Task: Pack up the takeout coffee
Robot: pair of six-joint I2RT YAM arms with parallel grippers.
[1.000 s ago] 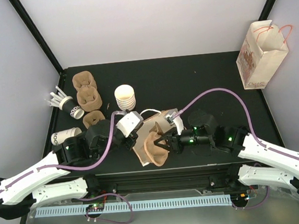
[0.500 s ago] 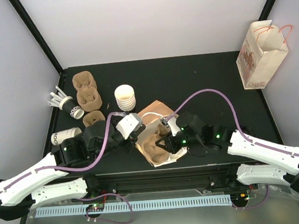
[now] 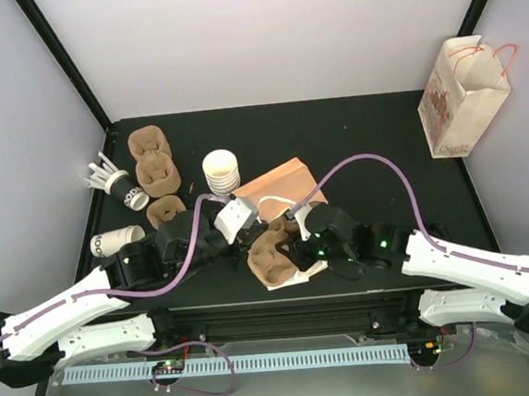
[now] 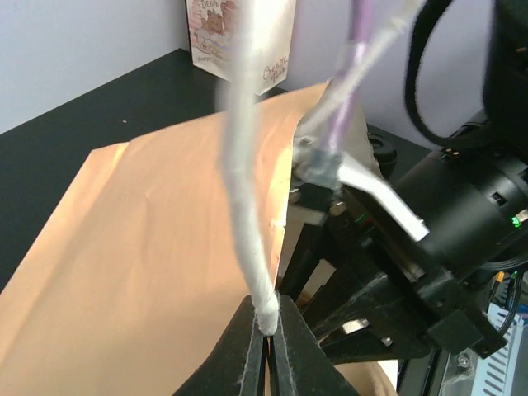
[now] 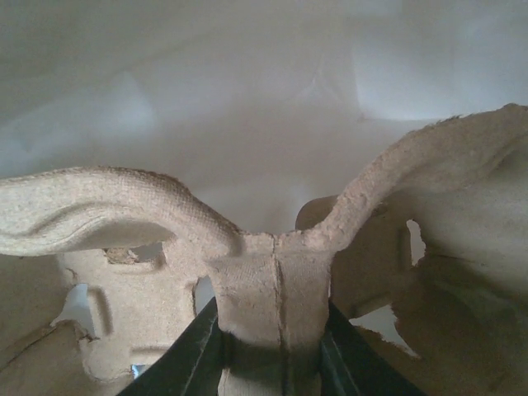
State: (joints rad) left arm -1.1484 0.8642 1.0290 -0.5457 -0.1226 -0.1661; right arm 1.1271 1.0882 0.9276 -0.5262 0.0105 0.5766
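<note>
A brown paper bag (image 3: pixel 280 180) lies on its side in the middle of the table. My left gripper (image 3: pixel 251 229) is shut on its white cord handle (image 4: pixel 247 206), pinched at the fingertips (image 4: pixel 270 328). My right gripper (image 3: pixel 295 249) is shut on the centre rib of a brown pulp cup carrier (image 3: pixel 268 258), at the bag's mouth; in the right wrist view the carrier (image 5: pixel 276 280) fills the frame against the bag's pale inside. The takeout coffee cups are at the left: one with a dark band (image 3: pixel 127 193) and one on its side (image 3: pixel 118 239). No lids show.
A stack of plain white cups (image 3: pixel 221 171) stands just behind the left gripper. More pulp carriers (image 3: pixel 155 163) sit at the back left, with one (image 3: pixel 165 209) nearer. A printed white paper bag (image 3: pixel 462 97) stands at the back right corner.
The right arm has moved left and laid the carrier flatter at the bag's mouth. The bag has swung up and back, its brown side now showing, with the left gripper still on the handle.
</note>
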